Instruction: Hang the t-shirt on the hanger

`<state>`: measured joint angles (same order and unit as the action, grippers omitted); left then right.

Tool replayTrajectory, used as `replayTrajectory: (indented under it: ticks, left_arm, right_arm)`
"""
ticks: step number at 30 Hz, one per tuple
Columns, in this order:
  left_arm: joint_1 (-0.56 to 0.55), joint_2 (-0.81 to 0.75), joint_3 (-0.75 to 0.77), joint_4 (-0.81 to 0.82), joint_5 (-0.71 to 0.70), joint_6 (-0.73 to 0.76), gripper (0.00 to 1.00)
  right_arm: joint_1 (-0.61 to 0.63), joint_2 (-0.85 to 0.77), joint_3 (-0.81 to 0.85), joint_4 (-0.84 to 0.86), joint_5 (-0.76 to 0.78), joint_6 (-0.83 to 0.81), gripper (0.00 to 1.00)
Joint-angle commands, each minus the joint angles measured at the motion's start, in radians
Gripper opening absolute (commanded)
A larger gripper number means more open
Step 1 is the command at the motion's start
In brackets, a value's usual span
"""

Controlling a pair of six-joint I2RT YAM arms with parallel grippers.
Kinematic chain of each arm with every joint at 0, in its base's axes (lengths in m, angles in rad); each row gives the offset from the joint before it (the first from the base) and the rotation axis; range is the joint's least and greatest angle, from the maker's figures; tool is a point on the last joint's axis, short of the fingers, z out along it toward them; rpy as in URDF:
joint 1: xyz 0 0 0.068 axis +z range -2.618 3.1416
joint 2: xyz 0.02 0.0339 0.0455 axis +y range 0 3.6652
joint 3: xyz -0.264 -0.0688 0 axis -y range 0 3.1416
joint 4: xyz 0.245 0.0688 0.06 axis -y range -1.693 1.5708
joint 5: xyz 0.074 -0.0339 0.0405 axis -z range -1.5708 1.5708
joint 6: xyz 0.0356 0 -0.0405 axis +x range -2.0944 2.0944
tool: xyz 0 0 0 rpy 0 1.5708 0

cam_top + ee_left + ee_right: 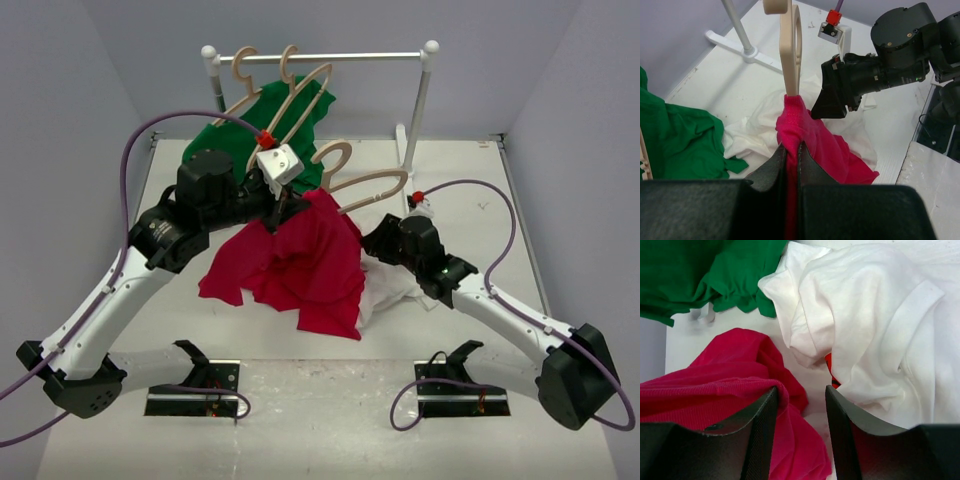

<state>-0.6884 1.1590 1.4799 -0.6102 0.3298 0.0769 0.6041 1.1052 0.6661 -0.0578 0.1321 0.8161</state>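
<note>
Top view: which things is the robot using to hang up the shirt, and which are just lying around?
In the job: red t-shirt, wooden hanger poking into it, left gripper pinching it, right gripper.
Just lying about: white t-shirt, green t-shirt, clothes rack.

1. This looks like a robot lab, not a home.
2. Two robot arms, the left arm [110, 295] and the right arm [510, 315], are fixed at the near edge of a white table [330, 430].
3. Purple cables [135, 150] loop out from the arms, and metal plates [195, 400] with wires sit between them.
4. Plain bare walls [90, 70] stand close round the table, like a box.
5. A small white clothes rail [330, 57] with wooden hangers [300, 95] stands at the back.
6. A red t-shirt [310, 260], a green t-shirt [230, 135] and a white t-shirt [395, 290] are near the rail.
</note>
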Motion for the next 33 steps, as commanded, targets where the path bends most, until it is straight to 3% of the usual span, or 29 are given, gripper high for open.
replayTrajectory:
  ticks: [1, 2, 4, 5, 11, 16, 26, 33]
  left_arm:
    - [0.003, -0.049, 0.047, 0.078, 0.017, -0.017, 0.00]
    - [0.003, -0.052, 0.048, 0.078, 0.017, -0.017, 0.00]
    - [0.003, -0.056, 0.052, 0.072, 0.013, -0.017, 0.00]
    - [0.003, -0.058, 0.056, 0.066, 0.010, -0.016, 0.00]
    - [0.003, -0.101, 0.049, 0.036, -0.020, -0.009, 0.00]
    - [0.003, -0.139, 0.025, 0.025, 0.003, -0.001, 0.00]
    - [0.001, -0.112, -0.022, -0.015, 0.040, 0.048, 0.00]
    - [0.003, -0.049, -0.013, -0.007, 0.068, 0.055, 0.00]
  right_arm:
    - [0.002, 0.039, 0.041, 0.012, 0.004, -0.053, 0.38]
    - [0.002, 0.046, 0.041, 0.031, -0.025, -0.052, 0.33]
    - [0.002, 0.053, 0.045, 0.044, -0.043, -0.051, 0.07]
    - [-0.007, 0.049, 0.047, 0.044, -0.039, -0.053, 0.00]
    - [-0.225, -0.029, 0.042, 0.032, -0.148, -0.082, 0.00]
    - [-0.394, -0.092, 0.159, -0.064, -0.206, -0.153, 0.00]
    - [-0.451, -0.117, 0.376, -0.200, -0.238, -0.236, 0.00]
    - [-0.442, -0.124, 0.501, -0.250, -0.503, -0.315, 0.00]
